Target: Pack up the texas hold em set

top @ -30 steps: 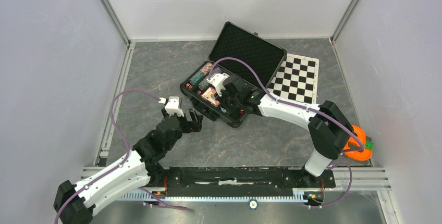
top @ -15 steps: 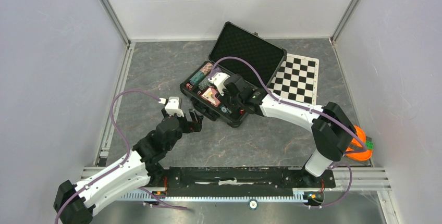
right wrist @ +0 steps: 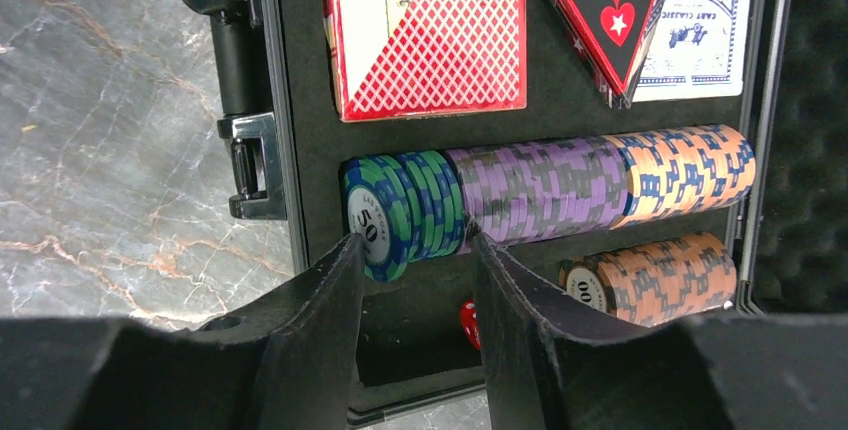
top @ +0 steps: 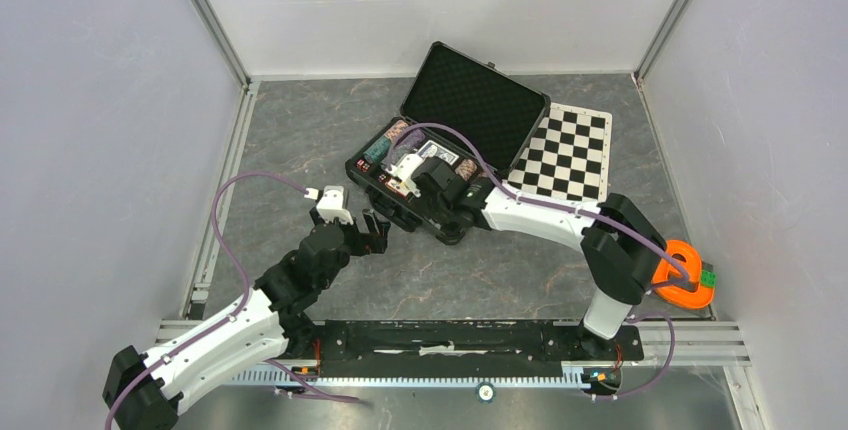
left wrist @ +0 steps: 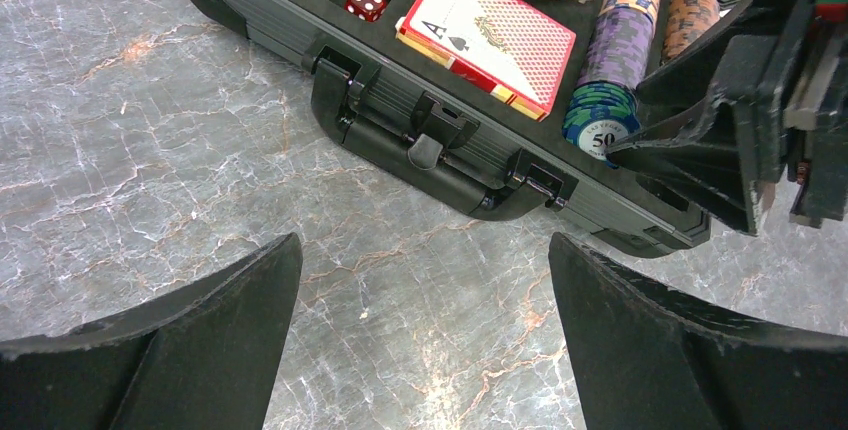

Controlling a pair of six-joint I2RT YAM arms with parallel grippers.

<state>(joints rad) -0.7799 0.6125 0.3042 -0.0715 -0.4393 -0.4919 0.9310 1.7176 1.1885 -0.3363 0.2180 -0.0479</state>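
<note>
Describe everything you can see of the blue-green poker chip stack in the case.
The blue-green chip stack is a short roll of striped chips lying on edge, its end face marked 50. It sits at the latch-side end of a foam slot in the black case, butted against purple chips. The right claw straddles it, fingers apart.

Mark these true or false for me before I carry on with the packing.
1. The case is shut. False: its lid stands open.
2. The left gripper is open and empty above the table. True.
3. The red card deck lies inside the case. True.
4. The right gripper hovers over bare table. False: it is down in the case, fingers either side of the blue-green chips.
5. The orange piece sits in the case. False: it lies outside, far to the right.
</note>
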